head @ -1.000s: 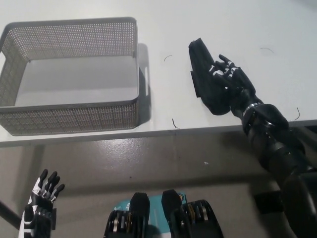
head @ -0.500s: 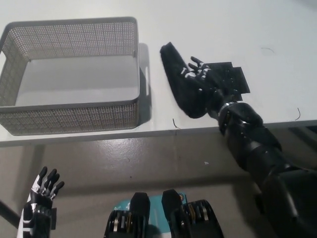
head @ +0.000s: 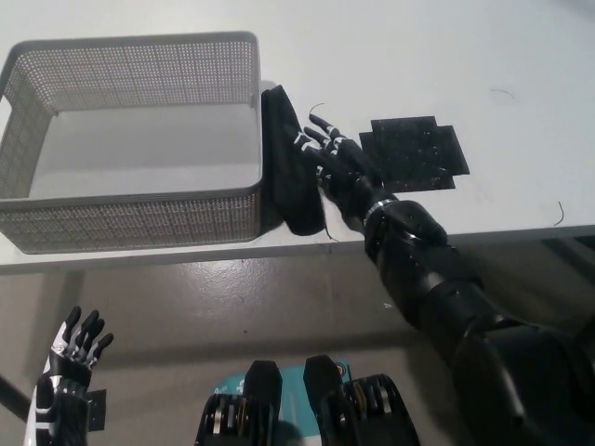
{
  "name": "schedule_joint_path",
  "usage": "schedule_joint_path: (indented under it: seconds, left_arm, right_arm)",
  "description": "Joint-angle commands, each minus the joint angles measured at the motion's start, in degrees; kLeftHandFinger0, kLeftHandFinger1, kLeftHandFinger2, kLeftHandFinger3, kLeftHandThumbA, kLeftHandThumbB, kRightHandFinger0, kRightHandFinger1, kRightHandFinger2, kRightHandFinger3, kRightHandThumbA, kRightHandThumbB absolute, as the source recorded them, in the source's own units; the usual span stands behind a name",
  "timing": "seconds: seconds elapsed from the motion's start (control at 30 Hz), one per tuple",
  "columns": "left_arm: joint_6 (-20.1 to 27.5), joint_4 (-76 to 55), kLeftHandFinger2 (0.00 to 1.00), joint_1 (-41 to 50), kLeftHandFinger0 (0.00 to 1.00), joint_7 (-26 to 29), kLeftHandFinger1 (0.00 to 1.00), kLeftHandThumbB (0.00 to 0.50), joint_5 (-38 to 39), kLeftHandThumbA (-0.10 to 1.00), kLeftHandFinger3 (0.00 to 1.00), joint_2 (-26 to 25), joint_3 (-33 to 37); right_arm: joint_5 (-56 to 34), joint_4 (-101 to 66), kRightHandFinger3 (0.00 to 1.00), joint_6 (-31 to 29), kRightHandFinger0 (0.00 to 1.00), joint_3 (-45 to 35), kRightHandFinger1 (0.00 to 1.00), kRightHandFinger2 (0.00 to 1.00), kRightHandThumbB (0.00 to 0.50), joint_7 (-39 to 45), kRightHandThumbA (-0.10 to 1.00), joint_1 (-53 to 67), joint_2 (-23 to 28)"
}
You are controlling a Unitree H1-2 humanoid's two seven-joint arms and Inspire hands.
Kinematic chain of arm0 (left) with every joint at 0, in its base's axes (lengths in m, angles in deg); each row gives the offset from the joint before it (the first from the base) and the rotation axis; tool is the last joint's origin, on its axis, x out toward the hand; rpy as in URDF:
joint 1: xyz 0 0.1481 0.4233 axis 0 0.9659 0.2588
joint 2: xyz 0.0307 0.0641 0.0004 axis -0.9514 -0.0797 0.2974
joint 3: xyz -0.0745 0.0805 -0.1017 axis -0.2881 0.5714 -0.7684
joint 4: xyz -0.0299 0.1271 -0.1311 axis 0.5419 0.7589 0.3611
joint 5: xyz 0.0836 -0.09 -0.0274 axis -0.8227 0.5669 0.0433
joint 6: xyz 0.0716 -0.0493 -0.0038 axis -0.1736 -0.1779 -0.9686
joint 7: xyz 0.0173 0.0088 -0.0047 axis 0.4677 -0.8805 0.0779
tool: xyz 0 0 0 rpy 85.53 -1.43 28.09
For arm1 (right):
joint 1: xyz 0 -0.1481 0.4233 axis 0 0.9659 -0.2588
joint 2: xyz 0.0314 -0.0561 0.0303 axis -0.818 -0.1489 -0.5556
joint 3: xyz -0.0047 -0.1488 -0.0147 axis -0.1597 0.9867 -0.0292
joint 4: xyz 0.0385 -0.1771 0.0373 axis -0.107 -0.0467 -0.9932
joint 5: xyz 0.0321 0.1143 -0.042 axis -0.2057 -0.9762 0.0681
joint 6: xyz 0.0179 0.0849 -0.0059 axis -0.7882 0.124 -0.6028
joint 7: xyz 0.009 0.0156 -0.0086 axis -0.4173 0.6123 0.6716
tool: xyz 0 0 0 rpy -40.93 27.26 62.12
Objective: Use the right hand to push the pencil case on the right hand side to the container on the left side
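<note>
Even bright overhead light, soft shadows, slight blur, mild grain.

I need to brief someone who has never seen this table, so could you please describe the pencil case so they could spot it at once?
Find the grey mesh container on the white table. The pencil case is the long black pouch against that basket's right wall, under the fingers of the black right hand. Unlike the flat black patch further right, it is bulky.

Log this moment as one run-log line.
black right hand: open, pressed on black fabric pencil case | case: against grey mesh container | white left hand: resting lower left
</note>
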Motion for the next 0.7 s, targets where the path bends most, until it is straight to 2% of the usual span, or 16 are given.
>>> schedule_joint_path:
  seconds: [0.0,0.07,0.23,0.57,0.63,0.67]
  left_arm:
    - [2.2,-2.0,1.00,-0.5,1.00,-0.7,1.00,0.438,0.7,1.00,1.00,-0.3,-0.4]
    - [2.2,-1.9,1.00,-0.6,1.00,-0.8,1.00,0.441,1.0,1.00,1.00,-0.3,-0.2]
    - [2.2,-2.1,1.00,-0.8,1.00,-0.7,1.00,0.442,1.3,1.00,1.00,-0.5,-0.4]
    - [2.2,-2.1,1.00,-1.1,1.00,-1.0,1.00,0.438,1.7,1.00,1.00,-0.9,-0.4]
    - [2.2,-2.1,1.00,-1.1,1.00,-1.0,1.00,0.437,1.7,1.00,1.00,-0.9,-0.4]
    - [2.2,-2.0,1.00,-1.4,1.00,-1.3,1.00,0.429,1.9,1.00,1.00,-1.0,-0.4]
  right_arm:
    - [-1.8,-0.4,1.00,-0.7,1.00,-1.6,1.00,1.00,0.385,0.5,1.00,-3.1,-2.4]
    - [-2.5,-0.5,1.00,-0.9,1.00,-2.4,1.00,1.00,0.390,0.4,1.00,-2.8,-3.3]
    - [-3.4,-0.7,1.00,-1.4,1.00,-3.9,1.00,1.00,0.346,1.8,1.00,-1.8,-6.0]
    - [-2.6,-0.6,1.00,-1.9,1.00,-3.5,1.00,1.00,0.376,1.7,1.00,-0.8,-7.2]
    - [-2.6,-0.6,1.00,-2.0,1.00,-3.5,1.00,1.00,0.376,1.7,1.00,-0.8,-7.2]
    - [-3.0,-0.8,1.00,-2.3,1.00,-3.9,1.00,1.00,0.354,1.7,1.00,-1.2,-6.6]
